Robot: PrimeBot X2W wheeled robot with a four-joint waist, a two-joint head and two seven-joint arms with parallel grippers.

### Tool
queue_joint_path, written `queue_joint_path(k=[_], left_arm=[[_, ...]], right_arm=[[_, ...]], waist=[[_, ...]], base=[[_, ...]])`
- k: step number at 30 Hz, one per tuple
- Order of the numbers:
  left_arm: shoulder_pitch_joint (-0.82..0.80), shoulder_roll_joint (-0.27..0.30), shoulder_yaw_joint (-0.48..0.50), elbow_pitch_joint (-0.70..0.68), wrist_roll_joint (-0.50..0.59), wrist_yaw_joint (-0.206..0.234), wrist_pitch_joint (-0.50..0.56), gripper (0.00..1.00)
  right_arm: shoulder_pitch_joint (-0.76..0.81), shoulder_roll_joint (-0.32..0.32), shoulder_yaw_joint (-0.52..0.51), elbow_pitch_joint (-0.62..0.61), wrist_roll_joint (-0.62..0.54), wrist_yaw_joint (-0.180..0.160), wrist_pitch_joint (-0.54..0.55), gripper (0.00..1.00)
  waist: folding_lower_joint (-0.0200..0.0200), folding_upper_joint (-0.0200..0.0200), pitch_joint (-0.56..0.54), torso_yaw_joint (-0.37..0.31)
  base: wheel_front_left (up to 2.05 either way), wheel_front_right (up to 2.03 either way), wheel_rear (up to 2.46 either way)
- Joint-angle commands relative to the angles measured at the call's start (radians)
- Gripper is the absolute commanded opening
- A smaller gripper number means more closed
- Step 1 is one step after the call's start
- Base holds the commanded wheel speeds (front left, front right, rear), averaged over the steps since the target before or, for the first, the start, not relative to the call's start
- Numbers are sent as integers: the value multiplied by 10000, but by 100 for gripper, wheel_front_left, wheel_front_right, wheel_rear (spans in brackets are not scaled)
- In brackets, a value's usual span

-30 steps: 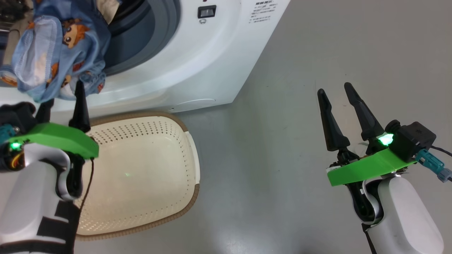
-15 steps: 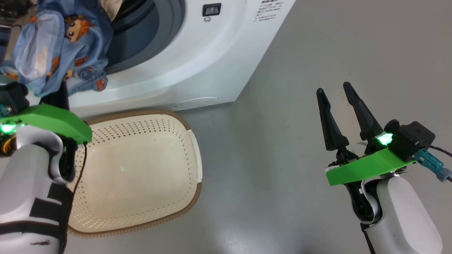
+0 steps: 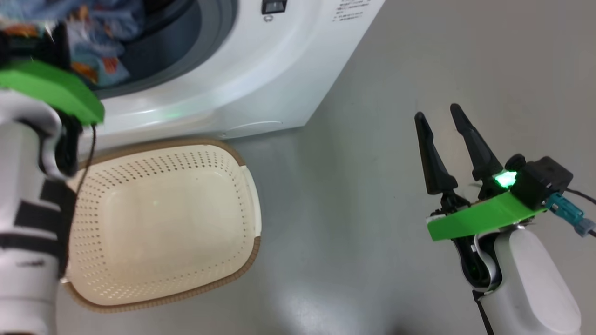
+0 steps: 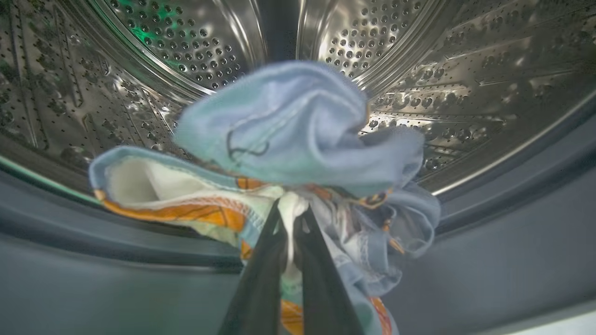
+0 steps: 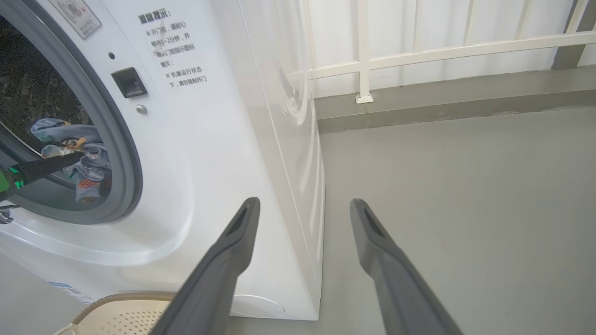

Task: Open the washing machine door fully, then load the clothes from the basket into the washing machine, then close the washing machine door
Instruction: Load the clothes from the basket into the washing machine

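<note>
Basket (image 3: 158, 223) sits on the grey floor (image 3: 372, 139) in the head view, its brown rim just in front of the washing machine (image 3: 242, 83), its pale perforated walls and bare bottom turned to the camera. At the left, the left forearm (image 3: 18, 153) with its green wrist plate (image 3: 51, 88) reaches up to the machine's round opening. There the clothes (image 3: 102, 32) show as a blur of light blue and orange beside the grey gasket (image 3: 219, 32). The right gripper (image 3: 436, 110) hangs over bare floor at the right, well apart from both basket and machine, its two dark fingers spread.

In the left wrist view, the left gripper (image 4: 291, 204) has its fingers pressed together. They pinch the clothes at a cream-white fold, with the blue printed fabric bunched around and above the tips. The bundle hangs off the fingers inside the opening, in front of the perforated steel drum (image 4: 465, 70) and above the gasket's lower lip. Whether any of it touches the gasket I cannot tell.

In the right wrist view, the right gripper's fingers rise apart from the bottom edge with a clear gap between them. They point past the machine's front corner toward a white railing (image 5: 363, 56) along the far wall. At the left, in the machine's opening, the left gripper's dark fingers hold the blue bundle just within the gasket ring. A curve of the basket's rim shows at the bottom left, close under the machine's front
</note>
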Motion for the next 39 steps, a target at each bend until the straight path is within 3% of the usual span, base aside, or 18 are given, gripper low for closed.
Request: queue_joint_path(k=[1,11,21,22,23,24,30,39], left_arm=[[-427,441,153,-43,102,-33,88,0],[-2713,842,-93,1497,502,171,303,0],[-4268,1232,-476,2613,950,274,263,0],[-4398,1247,-517,2744,983,291,307,7],[-4518,1249,-545,2885,996,304,379,47],[-4629,1254,-595,3025,1030,319,464,100],[-5081,1178,-759,3736,1031,248,751,100],[-4627,928,-844,4096,842,29,-390,100]], right_arm=[[-106,61,223,-256,-45,16,-48,100],[-357,283,273,-363,53,16,-48,100],[-325,408,351,-378,154,16,-48,100],[-324,413,358,-385,160,16,-48,100],[-327,416,365,-390,165,16,-48,100],[-331,419,374,-392,167,16,-48,100],[-325,427,366,-358,168,16,-48,100],[-366,429,277,-349,23,16,-48,100]], waist=[[0,0,179,-154],[0,0,1034,-981],[0,0,1199,-1617],[0,0,1210,-1646],[0,0,1221,-1671],[0,0,1230,-1691],[0,0,1225,-1623],[0,0,923,-1169]], base=[[0,0,0],[0,0,0],[0,0,0],[0,0,0],[0,0,0],[0,0,0],[0,0,0],[0,0,0]])
